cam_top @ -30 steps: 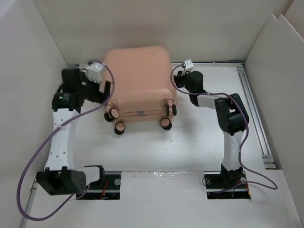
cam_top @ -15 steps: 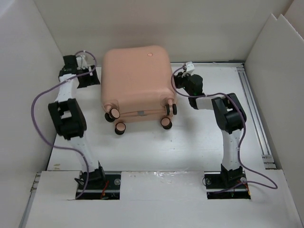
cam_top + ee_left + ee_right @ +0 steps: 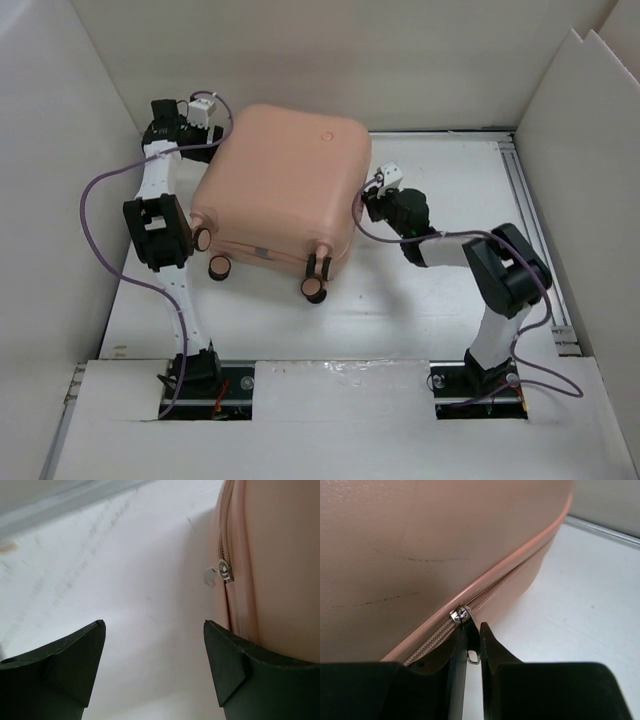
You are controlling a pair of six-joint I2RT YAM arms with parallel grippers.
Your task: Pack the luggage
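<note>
1. Worktop [image 3: 420, 300]: white and flat, with both arm bases at its near edge.

2. Luggage [image 3: 280, 190]: salmon-pink hard shell, zipped closed, lying on one broad face. It sits in the far half of the worktop, left of centre, between the two end effectors. Its long axis runs near to far and is slightly skewed. The wheel end faces near and a little left, and the opposite end points far and a little right.

3. Left arm [image 3: 160, 230]: reaches along the left side to the far-left corner of the luggage.

4. Right arm [image 3: 500, 280]: bends in from the right toward the right side of the luggage.

5. Left end effector [image 3: 155, 630]: fingers wide apart and holding nothing. It hangs over bare worktop just beside the shell. Whether one finger touches the shell cannot be told.

6. Right end effector [image 3: 472, 630]: fingers drawn together and clamped on the zipper pull [image 3: 472, 656]. The fingertips sit against the zipper seam [image 3: 495, 587] on the right side of the luggage.

7. Caster wheels [image 3: 313, 288]: four, pink and black, at the near end of the luggage.

8. Second zipper slider [image 3: 225, 572]: on the seam beside the left end effector, not gripped.
</note>
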